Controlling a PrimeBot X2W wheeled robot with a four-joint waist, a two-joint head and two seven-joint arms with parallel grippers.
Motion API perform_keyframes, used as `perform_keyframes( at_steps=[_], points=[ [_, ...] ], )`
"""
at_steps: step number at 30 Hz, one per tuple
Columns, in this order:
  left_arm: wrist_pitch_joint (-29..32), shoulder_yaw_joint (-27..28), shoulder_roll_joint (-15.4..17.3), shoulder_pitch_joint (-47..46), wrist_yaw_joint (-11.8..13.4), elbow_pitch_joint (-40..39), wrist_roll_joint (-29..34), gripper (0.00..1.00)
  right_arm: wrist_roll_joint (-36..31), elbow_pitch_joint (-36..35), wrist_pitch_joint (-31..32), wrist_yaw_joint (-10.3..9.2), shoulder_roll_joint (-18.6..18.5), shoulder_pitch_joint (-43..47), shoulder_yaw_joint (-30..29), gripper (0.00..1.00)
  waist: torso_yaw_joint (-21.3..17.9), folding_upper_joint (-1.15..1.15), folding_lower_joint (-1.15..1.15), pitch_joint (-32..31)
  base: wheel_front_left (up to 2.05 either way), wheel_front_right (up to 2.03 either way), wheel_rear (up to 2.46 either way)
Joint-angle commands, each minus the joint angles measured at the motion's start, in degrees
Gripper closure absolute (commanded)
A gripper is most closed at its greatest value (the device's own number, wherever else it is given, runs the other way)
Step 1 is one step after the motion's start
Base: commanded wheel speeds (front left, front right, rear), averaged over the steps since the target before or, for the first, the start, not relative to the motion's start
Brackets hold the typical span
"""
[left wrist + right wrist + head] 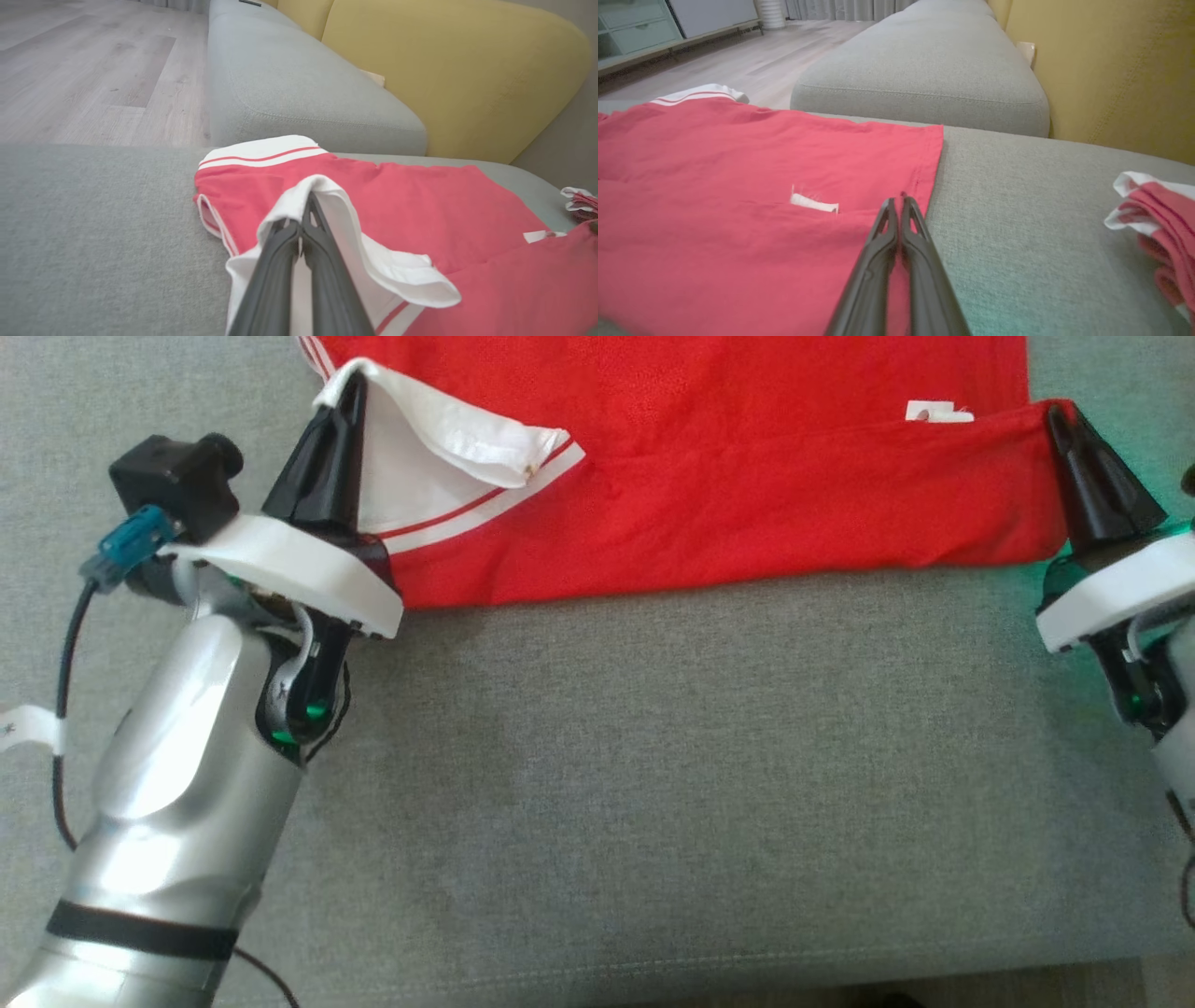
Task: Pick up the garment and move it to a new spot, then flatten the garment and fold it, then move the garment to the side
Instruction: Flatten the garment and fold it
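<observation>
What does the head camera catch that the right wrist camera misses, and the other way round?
Head view adds: the left gripper pinching a white sleeve, and its silver arm.
Right wrist view adds: a yellow backrest, wood floor, a second cushion and another red-and-white garment bunched at the right.
Shared: the red shirt, its white tag, the grey seat and the right gripper, shut on the shirt's corner.
</observation>
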Motion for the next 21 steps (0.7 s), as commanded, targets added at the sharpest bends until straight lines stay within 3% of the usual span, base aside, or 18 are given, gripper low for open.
perform_keyframes(
  at_steps=[1, 2, 11, 21],
  points=[
    [-0.7, 1.5, 1.1, -2.3, -0.5, 0.8, 0.3, 0.23, 1.8, -0.3, -0.4, 0.37, 0.3, -0.5, -0.6, 0.0, 0.1, 0.0, -0.01, -0.3, 0.0, 0.0, 0.0],
    [-1.0, 1.6, 1.0, -2.3, -0.4, 1.3, 0.3, 0.0, 2.1, -0.4, -0.4, 0.37, 0.5, -0.5, -0.9, 0.0, 0.1, 0.0, -0.01, -0.6, 0.0, 0.0, 0.0],
    [-3.0, 1.1, 3.0, 5.2, 2.5, -1.4, 2.7, 0.0, 1.2, -7.5, -0.4, 0.37, 2.5, 4.7, -7.7, 0.0, -0.1, 0.0, -0.01, -4.3, 0.0, 0.0, 0.0],
    [-0.4, 0.8, 4.7, 16.3, 13.3, -2.1, 5.9, 0.0, -1.2, -15.0, -0.4, 0.37, 6.5, 14.1, -12.3, 0.0, -1.0, 0.0, -0.01, -6.2, 0.0, 0.0, 0.0]
  ],
)
